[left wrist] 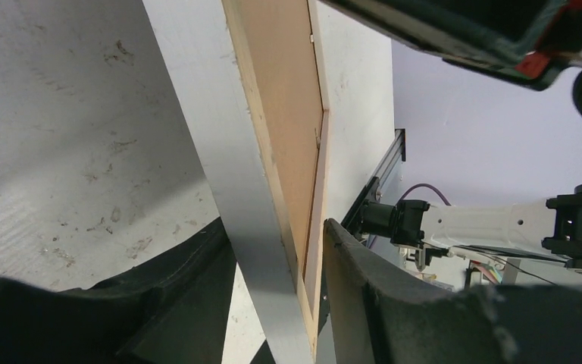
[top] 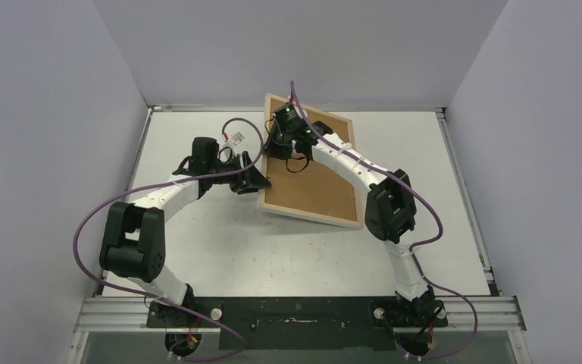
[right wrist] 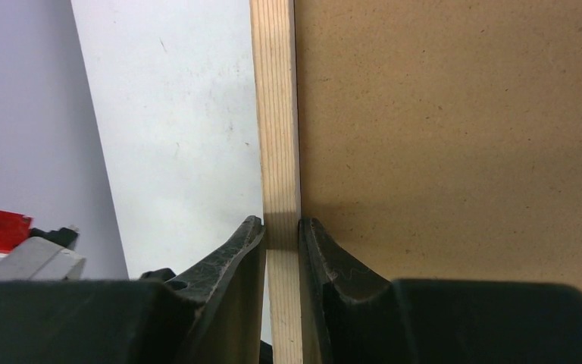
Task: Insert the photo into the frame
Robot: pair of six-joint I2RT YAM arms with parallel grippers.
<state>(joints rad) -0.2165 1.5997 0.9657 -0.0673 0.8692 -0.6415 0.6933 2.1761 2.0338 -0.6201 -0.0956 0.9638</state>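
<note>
The frame (top: 314,186) is held tilted above the table with its back up, a brown hardboard sheet (top: 311,182) filling its pale wood rim. My right gripper (top: 279,142) is shut on the rim at the frame's far left; in the right wrist view the wood strip (right wrist: 279,114) is pinched between both fingers of that gripper (right wrist: 280,224), with hardboard (right wrist: 455,114) to its right. My left gripper (top: 261,180) straddles the near-left edge. In the left wrist view its fingers (left wrist: 276,227) close on the rim (left wrist: 314,250). The photo is hidden.
The white table (top: 220,243) is enclosed by pale walls on three sides. A metal rail (top: 295,311) carrying both arm bases runs along the near edge. Purple cables (top: 83,227) loop beside each arm.
</note>
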